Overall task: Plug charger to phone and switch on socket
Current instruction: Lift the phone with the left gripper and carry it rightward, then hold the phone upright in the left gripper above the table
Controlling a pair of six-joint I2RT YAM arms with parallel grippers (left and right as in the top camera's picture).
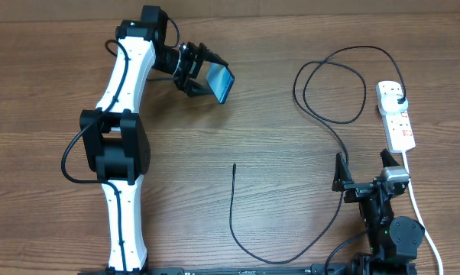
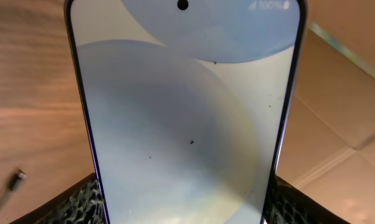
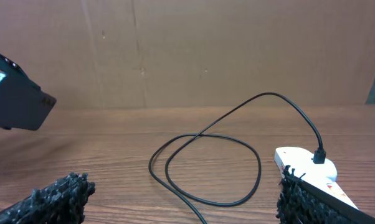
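Wooden table (image 1: 276, 69) bears the white socket (image 1: 396, 114) at the right, with the charger (image 1: 329, 114) plugged in. The left gripper (image 1: 207, 75) pinches the phone (image 1: 221, 80) aloft; the right gripper (image 1: 362, 164) gapes empty. The connector tip (image 1: 234, 166) lies loose mid-table, so a glancing grab could flick it away.

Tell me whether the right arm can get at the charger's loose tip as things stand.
Probably yes. The right fingers stand open and empty, and the charger tip lies alone on the bare table to their left, nothing between; reach itself I cannot judge.
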